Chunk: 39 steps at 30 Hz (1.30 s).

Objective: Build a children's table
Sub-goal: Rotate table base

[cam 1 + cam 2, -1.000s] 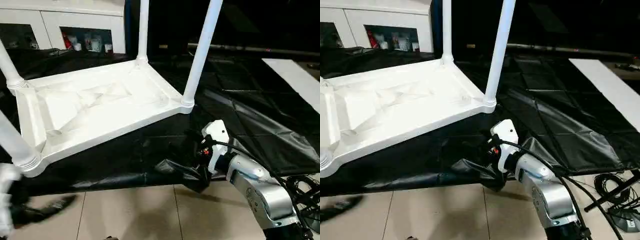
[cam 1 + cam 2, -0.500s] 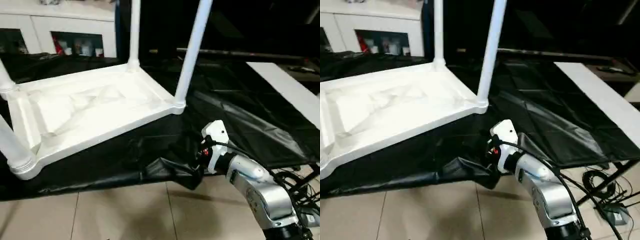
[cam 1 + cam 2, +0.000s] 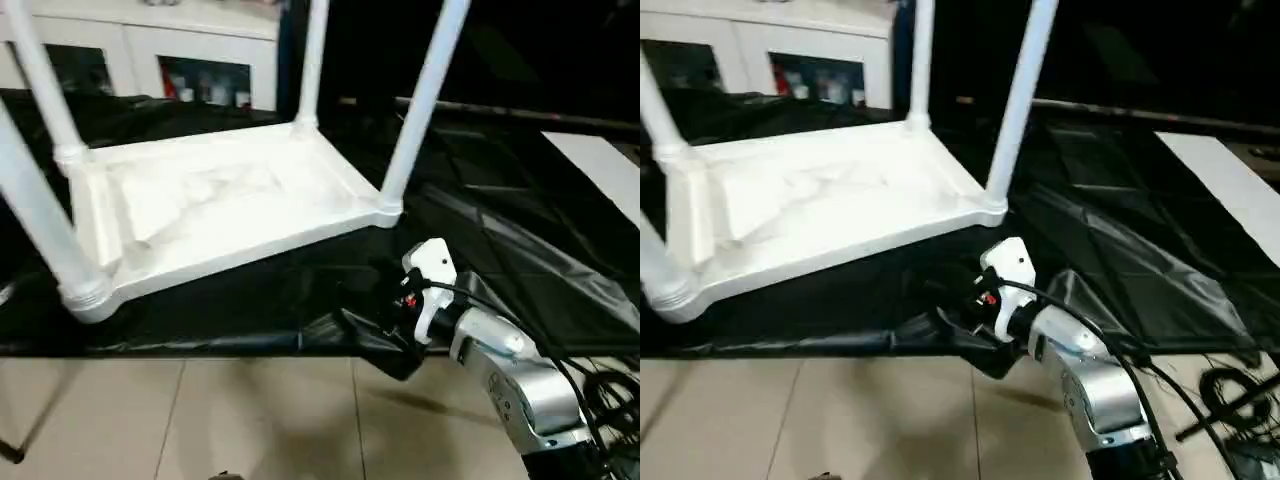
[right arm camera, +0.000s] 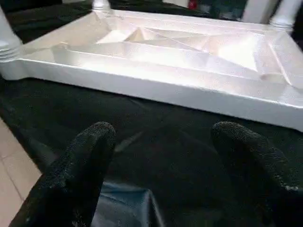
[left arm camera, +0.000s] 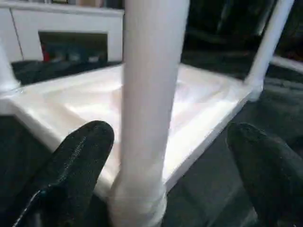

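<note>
- My right pincer is spread, empty, low at the near edge of the black sheet, apart from the tabletop.
- My left pincer is spread around the near-left leg, not touching; a second ago it was blurred low at my left.
- Table stays upside down, all four legs socketed; the head view has shifted, not the table.
- Build looks nearly done; flipping remains.

The table top and legs look smooth, slightly glossy plastic, lying on shiny, creased black sheeting.
</note>
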### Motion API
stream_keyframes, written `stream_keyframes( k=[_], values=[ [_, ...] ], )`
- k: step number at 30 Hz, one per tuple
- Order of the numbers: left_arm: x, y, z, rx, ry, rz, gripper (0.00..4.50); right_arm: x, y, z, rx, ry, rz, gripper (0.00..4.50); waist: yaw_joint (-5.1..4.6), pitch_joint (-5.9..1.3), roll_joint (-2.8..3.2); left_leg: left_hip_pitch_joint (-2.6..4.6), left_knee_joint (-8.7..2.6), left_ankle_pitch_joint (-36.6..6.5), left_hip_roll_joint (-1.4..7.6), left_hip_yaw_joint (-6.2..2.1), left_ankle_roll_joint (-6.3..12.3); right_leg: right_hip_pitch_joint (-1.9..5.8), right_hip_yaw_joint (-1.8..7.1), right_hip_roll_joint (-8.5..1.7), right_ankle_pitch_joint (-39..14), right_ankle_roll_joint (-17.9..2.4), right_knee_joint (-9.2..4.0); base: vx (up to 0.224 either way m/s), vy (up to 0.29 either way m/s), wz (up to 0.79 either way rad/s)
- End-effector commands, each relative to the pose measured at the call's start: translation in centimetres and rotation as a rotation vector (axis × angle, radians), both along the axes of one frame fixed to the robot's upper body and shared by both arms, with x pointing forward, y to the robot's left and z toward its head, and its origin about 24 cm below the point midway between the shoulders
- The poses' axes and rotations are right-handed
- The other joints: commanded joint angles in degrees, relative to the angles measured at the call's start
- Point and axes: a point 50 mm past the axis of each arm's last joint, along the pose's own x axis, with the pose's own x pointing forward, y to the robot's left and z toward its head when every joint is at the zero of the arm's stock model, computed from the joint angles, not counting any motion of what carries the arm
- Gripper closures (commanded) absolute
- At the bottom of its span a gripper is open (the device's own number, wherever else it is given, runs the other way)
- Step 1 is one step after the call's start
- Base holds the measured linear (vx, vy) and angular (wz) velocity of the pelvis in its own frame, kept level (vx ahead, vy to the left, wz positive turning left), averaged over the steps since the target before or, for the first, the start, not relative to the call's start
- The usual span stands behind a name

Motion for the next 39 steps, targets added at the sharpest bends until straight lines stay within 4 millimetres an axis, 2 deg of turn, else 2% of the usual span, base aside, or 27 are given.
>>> stream_keyframes(
  k=[1, 2, 3, 5, 7, 9, 10, 11, 13, 14, 15, 17, 19, 20, 22, 23, 24, 26, 27, 28, 29, 30, 32, 33, 36, 38, 39],
  values=[
    [1.1, -1.9, -0.2, 0.017, -0.038, 0.005, 0.05, 0.8, -0.8, 0.4, -0.008, -0.033, -0.061, 0.75, -0.54, -1.92, 1.70, -0.32, -5.57, -21.6, 1.49, -0.55, -1.70, 0.53, 3.11, -4.51, -22.8, -6.4, -6.25, 0.000, 0.000, 0.00],
    [1.7, -2.7, -0.5, 0.031, -0.078, 0.031, 0.05, 1.1, -0.8, 0.4, -0.001, -0.038, -0.079, 0.75, -0.70, -1.98, 1.71, -0.36, -5.47, -21.2, 1.36, -0.51, -1.69, 0.58, 3.08, -4.42, -22.6, -6.4, -6.23, 0.000, 0.000, 0.00],
    [2.6, -3.7, -0.8, 0.053, -0.114, 0.092, 0.05, 1.4, -0.8, 0.4, 0.005, -0.045, -0.095, 0.75, -0.80, -2.06, 1.05, -0.52, -5.45, -20.2, 1.48, -0.41, -1.50, 0.76, 3.05, -4.37, -22.3, -6.1, -6.34, 0.000, 0.000, 0.00],
    [3.6, -4.4, -0.9, 0.065, -0.147, 0.155, 0.05, 1.7, -0.6, 0.5, 0.010, -0.050, -0.100, 0.75, -0.63, -2.35, 1.25, -0.04, -5.09, -18.1, 1.42, -0.09, -1.29, 0.39, 3.17, -4.14, -18.9, -6.5, -6.08, 0.000, 0.000, 0.00],
    [4.1, -4.6, -1.0, 0.034, -0.154, 0.188, 0.05, 1.9, -0.3, 0.6, 0.010, -0.056, -0.089, 0.75, -0.63, -2.91, 1.12, -0.98, -5.07, -13.2, 1.29, -0.22, -1.39, 1.34, 2.93, -3.90, -11.2, -6.9, -5.08, 0.000, 0.000, 0.00],
    [4.4, -5.1, -1.1, 0.014, -0.155, 0.175, 0.05, 2.0, -0.2, 0.7, 0.010, -0.060, -0.080, 0.75, -0.79, -3.11, 1.02, -1.28, -4.83, -10.7, 1.13, -0.18, -1.54, 1.54, 2.74, -3.71, -6.4, -7.3, -4.61, 0.000, 0.000, 0.00],
    [4.4, -5.1, -1.1, 0.014, -0.155, 0.175, 0.05, 2.0, -0.2, 0.7, 0.010, -0.060, -0.080, 0.75, -0.79, -3.11, 1.02, -1.28, -4.83, -10.7, 1.13, -0.18, -1.54, 1.54, 2.74, -3.71, -6.4, -7.3, -4.61, 0.000, 0.000, 0.00],
    [4.7, -5.5, -1.3, 0.008, -0.147, 0.171, 0.05, 2.1, -0.1, 0.6, 0.008, -0.060, -0.078, 0.75, -0.91, -3.23, 0.80, -1.29, -4.72, -9.8, 1.07, -0.13, -1.54, 1.63, 2.69, -3.63, -4.3, -7.6, -4.45, 0.000, 0.000, 0.00],
    [5.6, -6.7, -1.8, -0.029, -0.132, 0.139, 0.05, 2.1, 0.0, 0.3, 0.003, -0.055, -0.068, 0.75, -1.03, -3.49, 0.93, -0.93, -4.41, -8.3, 1.02, 0.11, -1.49, 1.57, 2.68, -3.59, -0.2, -8.8, -4.11, 0.032, 0.009, 0.01],
    [6.1, -7.5, -1.9, -0.051, -0.137, 0.108, 0.05, 2.1, 0.1, 0.1, -0.002, -0.051, -0.057, 0.75, -0.98, -3.51, 1.44, -0.83, -4.35, -7.8, 1.04, 0.10, -1.51, 1.46, 2.68, -3.55, 1.3, -9.2, -3.95, 0.000, 0.000, 0.00],
    [6.4, -8.6, -1.9, -0.088, -0.134, 0.057, 0.05, 2.1, 0.2, -0.1, -0.010, -0.046, -0.047, 0.75, -1.15, -3.37, 1.16, -1.08, -4.43, -7.6, 1.00, 0.15, -1.48, 1.66, 2.58, -3.44, 2.4, -9.6, -3.96, 0.000, 0.000, 0.00],
    [6.8, -10.2, -1.8, -0.125, -0.131, -0.019, 0.05, 2.3, 0.2, -0.5, -0.024, -0.035, -0.039, 0.75, -0.94, -3.22, 1.20, -0.84, -4.49, -10.0, 1.09, 0.28, -1.84, 1.57, 2.58, -3.67, -0.6, -10.0, -4.21, 0.000, 0.000, 0.00],
    [6.8, -12.9, -1.8, -0.198, -0.103, -0.174, 0.05, 2.8, -0.1, -1.2, -0.065, -0.002, -0.065, 0.75, -0.57, -2.99, 1.12, -0.73, -4.66, -12.5, 1.23, 0.35, -2.38, 1.37, 2.71, -3.89, -5.8, -9.8, -4.54, 0.000, 0.000, 0.00],
    [6.7, -13.8, -1.8, -0.229, -0.089, -0.228, 0.05, 3.0, -0.3, -1.5, -0.081, 0.011, -0.080, 0.75, -0.51, -2.97, 0.96, -0.65, -4.67, -13.0, 1.20, 0.41, -2.42, 1.28, 2.74, -3.88, -6.8, -9.8, -4.70, 0.000, 0.000, 0.00],
    [6.8, -17.9, -1.6, -0.267, -0.045, -0.437, 0.05, 4.1, -0.8, -2.3, -0.131, 0.051, -0.182, 0.75, -0.41, -2.96, 0.87, -0.66, -4.68, -12.9, 1.13, 0.50, -2.90, 1.18, 2.72, -3.75, -8.1, -9.2, -4.66, 0.000, 0.000, 0.00],
    [6.8, -17.9, -1.6, -0.267, -0.045, -0.437, 0.05, 4.1, -0.8, -2.3, -0.131, 0.051, -0.182, 0.75, -0.57, -2.93, 0.76, -0.73, -4.72, -12.8, 1.12, 0.54, -2.97, 1.16, 2.73, -3.72, -8.3, -9.1, -4.69, 0.000, 0.000, 0.00],
    [7.1, -19.9, -1.4, -0.284, -0.042, -0.532, 0.05, 4.7, -0.9, -2.6, -0.150, 0.062, -0.218, 0.75, -0.54, -2.94, 0.77, -0.70, -4.68, -12.6, 1.05, 0.64, -3.11, 1.15, 2.74, -3.73, -8.9, -8.4, -4.79, 0.000, 0.000, 0.00],
    [7.3, -21.3, -1.2, -0.299, -0.042, -0.599, 0.05, 5.1, -1.0, -2.9, -0.169, 0.073, -0.245, 0.75, -0.73, -3.05, 0.74, -1.00, -4.70, -12.4, 0.99, 0.51, -3.44, 1.49, 2.67, -3.80, -9.5, -7.7, -4.78, 0.000, 0.000, 0.00],
    [7.5, -22.5, -0.9, -0.315, -0.042, -0.661, 0.05, 5.5, -1.1, -3.4, -0.193, 0.087, -0.270, 0.75, -1.02, -3.21, 0.78, -1.22, -4.58, -11.5, 0.92, 0.52, -3.75, 1.62, 2.67, -3.87, -8.8, -7.4, -4.68, 0.000, 0.000, 0.00],
    [7.5, -22.6, -0.9, -0.316, -0.043, -0.665, 0.05, 5.6, -1.1, -3.4, -0.194, 0.088, -0.271, 0.75, -1.05, -3.33, 0.50, -1.30, -4.41, -10.4, 0.73, 0.55, -3.60, 1.95, 2.66, -3.78, -8.1, -7.2, -4.67, 0.000, 0.000, 0.00],
    [7.6, -23.4, -0.6, -0.323, -0.044, -0.702, 0.05, 5.9, -1.1, -3.7, -0.206, 0.098, -0.284, 0.75, -1.12, -3.44, 0.60, -1.35, -4.24, -9.3, 0.79, 0.63, -3.43, 1.94, 2.77, -3.91, -6.6, -7.4, -4.48, 0.000, 0.000, 0.00],
    [7.9, -25.3, -0.1, -0.344, -0.044, -0.789, 0.05, 6.6, -0.9, -4.1, -0.203, 0.124, -0.293, 0.75, -1.55, -3.52, 0.66, -1.61, -4.18, -7.7, 0.65, 0.65, -3.20, 2.05, 2.66, -3.72, -4.5, -8.0, -4.20, 0.000, 0.000, 0.00],
    [8.1, -26.1, 0.1, -0.353, -0.048, -0.817, 0.05, 6.9, -0.7, -4.2, -0.191, 0.132, -0.285, 0.75, -1.62, -3.77, 0.85, -1.71, -3.89, -5.6, 0.67, 0.73, -2.72, 2.23, 2.64, -3.75, -1.3, -8.9, -3.92, 0.000, 0.000, 0.00],
    [8.5, -27.5, 0.3, -0.364, -0.052, -0.857, 0.05, 7.4, -0.2, -4.2, -0.194, 0.136, -0.264, 0.75, -1.80, -3.81, 0.69, -1.96, -3.81, -4.3, 0.63, 0.80, -2.17, 2.35, 2.57, -3.66, 1.1, -9.7, -3.73, 0.000, 0.000, 0.00],
    [9.7, -30.2, 0.3, -0.358, -0.073, -0.884, 0.05, 8.1, 0.5, -4.1, -0.209, 0.136, -0.243, 0.75, -1.72, -3.96, 1.02, -1.92, -3.51, -2.6, 0.69, 0.94, -0.98, 2.39, 2.56, -3.76, 4.5, -11.5, -3.59, 0.000, 0.000, 0.00],
    [10.3, -31.3, 0.3, -0.365, -0.079, -0.895, 0.05, 8.4, 0.8, -4.0, -0.206, 0.133, -0.235, 0.75, -1.61, -4.25, 0.95, -2.26, -3.26, 0.2, 0.61, 0.83, -0.01, 2.86, 2.52, -3.66, 9.8, -12.1, -3.02, 0.000, 0.000, 0.00],
    [10.8, -32.3, 0.4, -0.366, -0.089, -0.900, 0.05, 8.6, 1.0, -3.7, -0.185, 0.127, -0.222, 0.75, -1.73, -4.22, 0.83, -2.37, -3.21, 0.4, 0.53, 0.88, 0.37, 2.84, 2.51, -3.65, 10.3, -12.1, -3.08, 0.000, 0.000, 0.00]
  ],
)
